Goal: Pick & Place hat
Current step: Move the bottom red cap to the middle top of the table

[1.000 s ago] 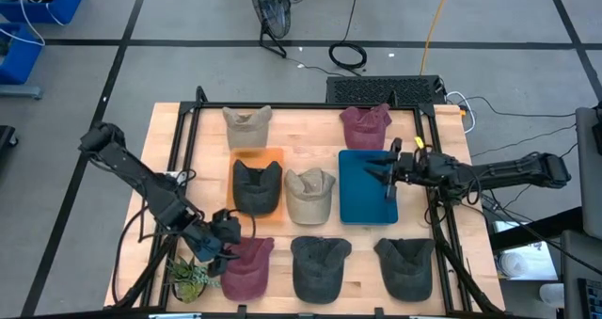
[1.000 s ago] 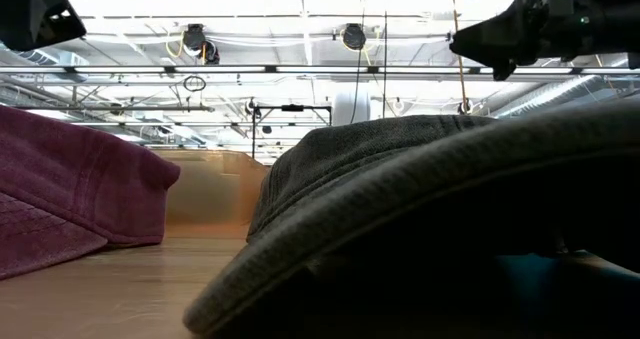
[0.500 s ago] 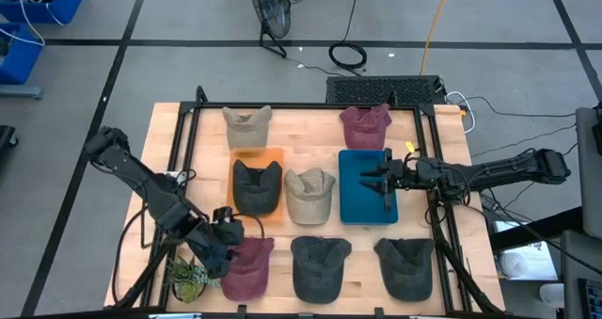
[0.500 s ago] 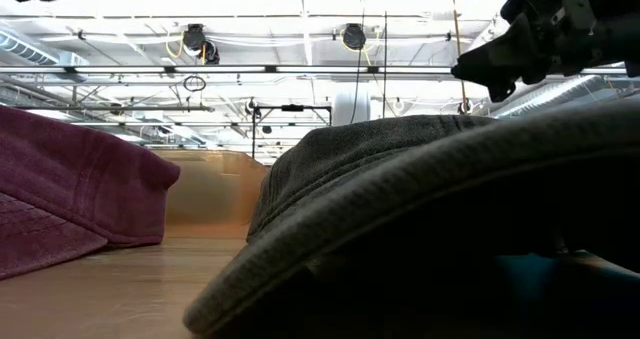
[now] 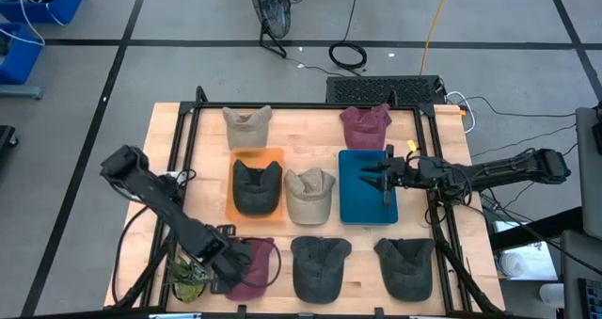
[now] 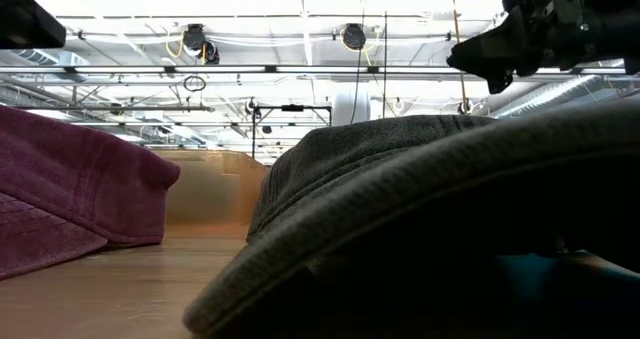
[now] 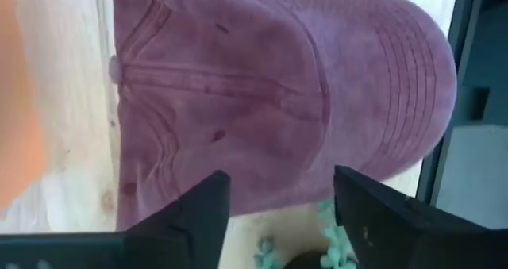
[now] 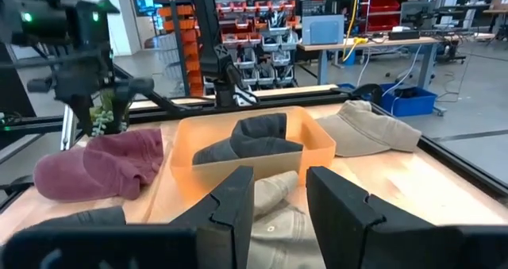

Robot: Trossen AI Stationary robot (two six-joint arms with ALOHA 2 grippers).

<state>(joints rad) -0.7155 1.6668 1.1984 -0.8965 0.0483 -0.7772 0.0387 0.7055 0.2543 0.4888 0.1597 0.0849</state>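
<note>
A maroon hat (image 5: 258, 272) lies crown up at the table's near left, brim toward the near edge; it also shows in the left wrist view (image 7: 278, 86) and the low view (image 6: 70, 199). My left gripper (image 5: 235, 260) hovers open over the hat's left side, pointing down, its fingers (image 7: 198, 213) astride the hat's edge without touching. My right gripper (image 5: 379, 178) hangs open above a blue tray (image 5: 362, 208) right of centre, and shows in its own wrist view (image 8: 278, 201). Nothing lies in the tray.
Other hats lie around: beige (image 5: 247, 126) and maroon (image 5: 365, 126) at the far side, dark (image 5: 256, 185) in an orange tray (image 5: 273, 156), beige (image 5: 310, 195) at centre, two dark ones (image 5: 320, 267) (image 5: 406, 267) near. A small plant (image 5: 188, 279) stands at the near-left corner.
My left gripper has moved toward the table's near edge, ending over the near maroon hat, with its arm swinging after it. My right gripper has shifted slightly toward the table's near edge over the blue tray. No hat has moved.
</note>
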